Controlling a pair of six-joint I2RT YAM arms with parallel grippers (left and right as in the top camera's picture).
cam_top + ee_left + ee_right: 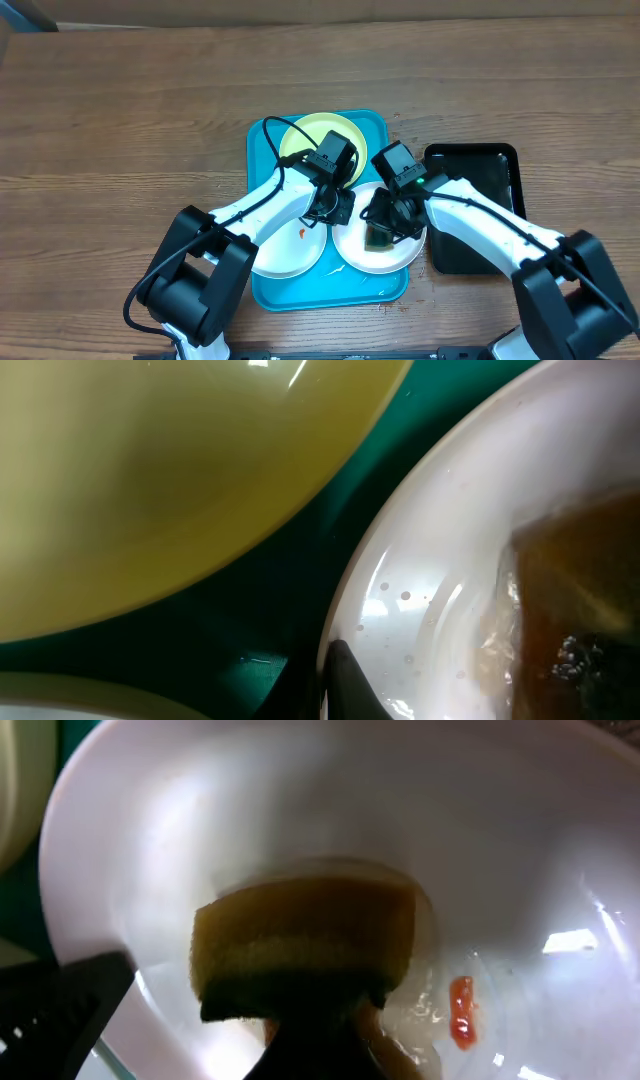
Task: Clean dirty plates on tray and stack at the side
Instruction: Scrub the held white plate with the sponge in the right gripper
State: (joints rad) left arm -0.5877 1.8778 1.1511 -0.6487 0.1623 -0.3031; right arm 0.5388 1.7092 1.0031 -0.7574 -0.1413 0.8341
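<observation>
Showed a white plate (392, 258) at the front right of the turquoise tray (330, 290), under a sponge (305, 935) pinched in the right end effector (300, 1010). Could not tell the state of the left end effector (338, 208). Risked skidding the plate under uneven pressure, or missing the red smear (461, 1025). Sat on a wood-grain desk (120, 120), black tray (480, 200) just beside.

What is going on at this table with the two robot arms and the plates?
The right gripper holds a yellow-brown sponge pressed into the round white plastic plate at the right of the large turquoise rectangular plastic tray; a red smear shows beside it. The left gripper sits at that plate's rim, one finger on it; whether it grips is unclear. A pale yellow-green plate and a second white plate also lie on the tray, none stacked yet.
</observation>
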